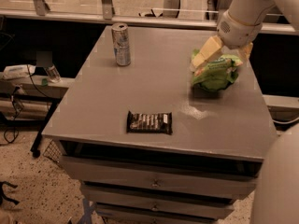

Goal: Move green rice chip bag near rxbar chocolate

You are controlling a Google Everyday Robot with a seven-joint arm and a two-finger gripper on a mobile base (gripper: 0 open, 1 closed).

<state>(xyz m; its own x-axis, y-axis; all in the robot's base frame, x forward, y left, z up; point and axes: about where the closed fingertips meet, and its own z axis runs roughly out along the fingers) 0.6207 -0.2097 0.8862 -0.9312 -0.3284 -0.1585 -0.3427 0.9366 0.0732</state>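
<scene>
The green rice chip bag point(216, 74) lies on the right side of the grey table point(154, 87), towards the back. My gripper point(225, 56) hangs just over the bag's top, open, with one pale finger point(207, 53) at the bag's left upper edge and the other at its right upper edge. The bag rests on the table. The rxbar chocolate point(149, 122), a dark flat bar with white lettering, lies near the table's front edge, left of and nearer than the bag.
A tall silver drink can point(121, 44) stands at the back left of the table. Drawers point(154, 183) sit under the tabletop. A glass railing runs behind the table. Cables and clutter lie on the floor at left.
</scene>
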